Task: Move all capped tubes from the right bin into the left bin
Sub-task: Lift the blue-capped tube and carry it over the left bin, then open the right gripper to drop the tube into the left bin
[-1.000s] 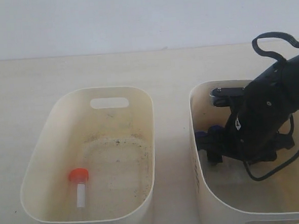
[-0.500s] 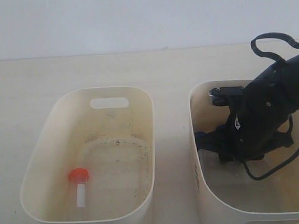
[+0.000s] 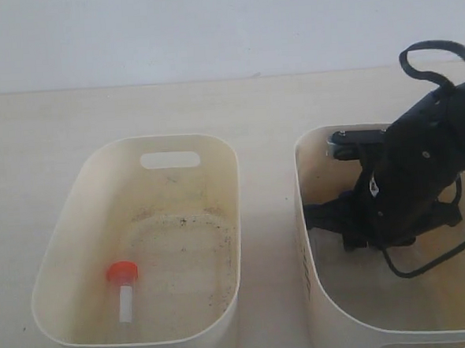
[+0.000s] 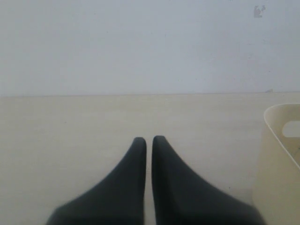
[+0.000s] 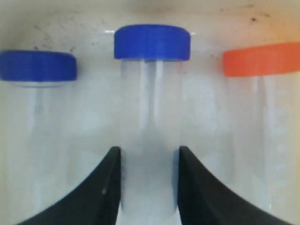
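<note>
In the right wrist view three capped tubes lie side by side on the right bin's floor. My right gripper (image 5: 150,152) is shut on the middle one, a blue-capped tube (image 5: 151,93), with both fingers pressed to its clear body. A second blue-capped tube (image 5: 37,65) and an orange-capped tube (image 5: 262,61) flank it. In the exterior view my right gripper (image 3: 320,216) is low inside the right bin (image 3: 319,295), and the arm hides those tubes. The left bin (image 3: 70,223) holds one orange-capped tube (image 3: 124,291) lying on its grimy floor. My left gripper (image 4: 149,139) is shut on nothing, above bare table.
The two bins stand side by side on a pale wooden table (image 3: 56,122) with a narrow gap between them. A black cable (image 3: 430,51) loops above the right arm. A cream bin wall (image 4: 279,159) shows at the edge of the left wrist view.
My right gripper's fingers have closed in on the blue-capped tube. The right arm has shifted slightly to the right, and the blue caps seen earlier in the exterior view are now hidden.
</note>
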Motion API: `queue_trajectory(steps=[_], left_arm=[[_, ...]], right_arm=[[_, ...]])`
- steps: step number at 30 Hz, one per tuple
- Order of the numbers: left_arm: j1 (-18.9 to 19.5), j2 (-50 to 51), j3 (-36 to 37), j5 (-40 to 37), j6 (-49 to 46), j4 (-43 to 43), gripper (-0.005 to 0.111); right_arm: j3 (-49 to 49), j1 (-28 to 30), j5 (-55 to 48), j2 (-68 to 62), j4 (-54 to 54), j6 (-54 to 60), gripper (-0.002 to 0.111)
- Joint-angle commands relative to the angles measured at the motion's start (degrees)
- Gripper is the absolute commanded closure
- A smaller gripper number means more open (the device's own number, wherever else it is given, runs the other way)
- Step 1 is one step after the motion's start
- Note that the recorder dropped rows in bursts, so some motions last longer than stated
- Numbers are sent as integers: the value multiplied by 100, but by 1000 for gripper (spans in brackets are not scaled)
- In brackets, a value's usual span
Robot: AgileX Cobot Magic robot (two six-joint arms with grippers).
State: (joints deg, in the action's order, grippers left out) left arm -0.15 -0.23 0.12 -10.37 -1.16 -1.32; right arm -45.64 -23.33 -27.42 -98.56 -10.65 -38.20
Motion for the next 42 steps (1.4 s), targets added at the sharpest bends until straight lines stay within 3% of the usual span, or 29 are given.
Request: queue_trajectory(steps=[1, 9, 16, 24, 42], left_arm=[[-41, 23, -12, 38, 24, -19, 103], [-41, 23, -12, 38, 24, -19, 103], [-41, 23, -12, 38, 24, -19, 103], [-41, 23, -12, 38, 24, -19, 103], [-41, 23, -12, 38, 24, -19, 103]], right_arm=[[35, 47, -140, 863, -46, 42, 108], [35, -232, -146, 2273, 26, 215, 108], [35, -1062, 1202, 2775, 488, 215, 108], [35, -2073, 2501, 2348, 588, 215, 108], [35, -2176, 2700, 1606, 588, 215, 108]])
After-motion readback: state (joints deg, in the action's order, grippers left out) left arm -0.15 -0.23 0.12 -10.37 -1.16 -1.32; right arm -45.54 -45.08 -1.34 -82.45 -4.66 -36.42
